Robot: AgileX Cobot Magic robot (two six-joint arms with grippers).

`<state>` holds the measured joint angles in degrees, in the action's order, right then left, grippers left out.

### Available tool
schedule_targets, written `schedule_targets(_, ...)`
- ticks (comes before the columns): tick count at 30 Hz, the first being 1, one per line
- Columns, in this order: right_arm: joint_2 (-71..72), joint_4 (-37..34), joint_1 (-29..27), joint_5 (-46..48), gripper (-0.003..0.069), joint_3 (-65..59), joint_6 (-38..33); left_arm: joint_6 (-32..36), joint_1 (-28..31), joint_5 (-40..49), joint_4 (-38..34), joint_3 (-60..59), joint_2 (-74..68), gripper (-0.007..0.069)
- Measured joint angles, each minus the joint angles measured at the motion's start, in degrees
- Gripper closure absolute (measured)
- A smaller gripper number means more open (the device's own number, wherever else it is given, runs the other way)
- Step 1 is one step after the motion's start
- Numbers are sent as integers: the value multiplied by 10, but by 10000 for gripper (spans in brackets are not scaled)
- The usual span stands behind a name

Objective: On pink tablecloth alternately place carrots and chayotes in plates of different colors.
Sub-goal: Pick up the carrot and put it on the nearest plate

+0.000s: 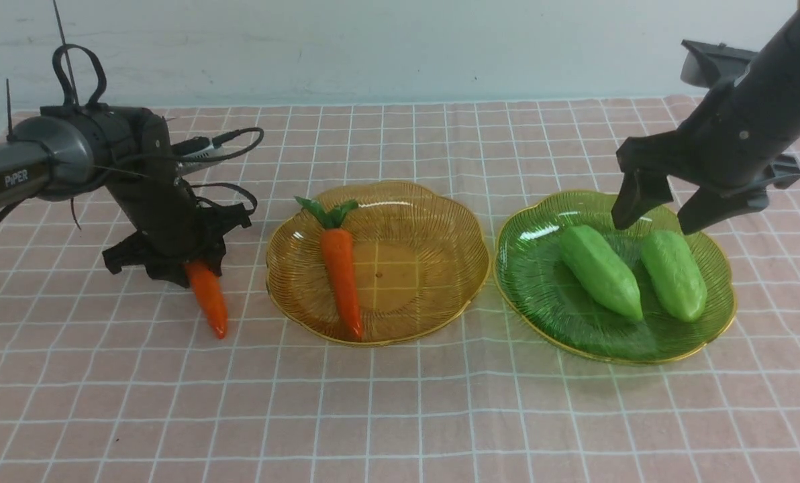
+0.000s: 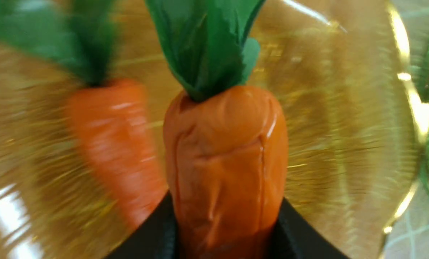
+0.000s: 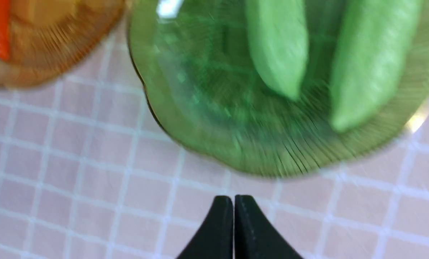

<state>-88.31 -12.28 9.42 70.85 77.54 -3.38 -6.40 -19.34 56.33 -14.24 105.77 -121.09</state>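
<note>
1: 3 of the 4 vegetables are already plated. Which step is judged to be in hand?

2: The last one. Both chayotes [image 1: 600, 272] are laid side by side in the green plate [image 1: 541, 315]. The plated carrot [image 1: 341, 282] is laid in the 9 o'clock half of the amber plate [image 1: 427, 268], leaves toward 11 o'clock. The second carrot [image 1: 209, 298] is found outside, at 9 o'clock of the amber plate, over the pink tablecloth [image 1: 400, 416].

1: How are the hands set?

2: The left hand [image 1: 188, 268] is clamped on the second carrot near its thick end, with the tip slanted down toward 5 o'clock. Whether that tip is touching the cloth cannot be told. The right hand [image 3: 233, 201] is shown in the right wrist view with fingertips pressed together and nothing between them. In the front view they read as parted, so the wrist view is relied on. It is held above the 1 o'clock rim of the green plate.

1: What is called for next?

2: A lift is needed, enough for the gold rim to be cleared, then a carry toward 3 o'clock. The bare 3 o'clock half of the amber plate is suggested, so that the plated carrot is not knocked. Only then should the grip be released.

1: How is the carrot described?

2: Glossy orange, tapered, creased along its length, with a dark green leafy tuft. A slick skin is suspected.
</note>
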Motion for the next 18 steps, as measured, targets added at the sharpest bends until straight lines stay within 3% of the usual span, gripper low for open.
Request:
schedule_targets(6,146,35,0,5,675,-124,0,6,-50,-105,2,0,-23,296)
schedule_targets(13,279,36,0,6,676,-203,0,3,-46,-121,0,0,-27,196)
schedule_targets(15,323,35,0,6,676,-224,0,3,-43,-116,2,0,-23,203)
schedule_targets(18,388,35,0,-4,676,-266,0,3,-40,-98,16,0,-6,279)
